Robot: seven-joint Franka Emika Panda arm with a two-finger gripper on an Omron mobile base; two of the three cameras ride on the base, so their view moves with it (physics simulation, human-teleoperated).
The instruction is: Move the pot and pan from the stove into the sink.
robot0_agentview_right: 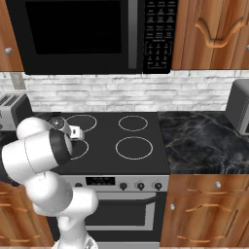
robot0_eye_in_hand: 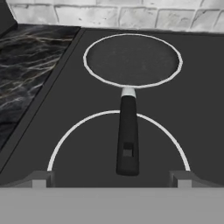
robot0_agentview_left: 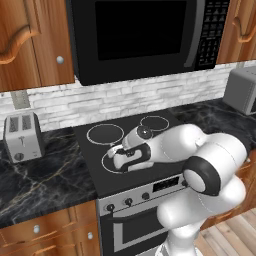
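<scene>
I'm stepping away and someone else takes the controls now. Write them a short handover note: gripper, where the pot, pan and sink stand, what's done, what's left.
Gripper: open, holding nothing, low over the stove's front left burner, lined up with the pan handle.
Pan: on the back left burner, handle pointing toward the gripper, lying between the two fingertips but ahead of them, not yet gripped.
Pot and sink: I cannot place either from these views.
Done: the pot is already off the stove.
Left: probably ease forward, close on the handle, carry the pan to the sink.
</scene>
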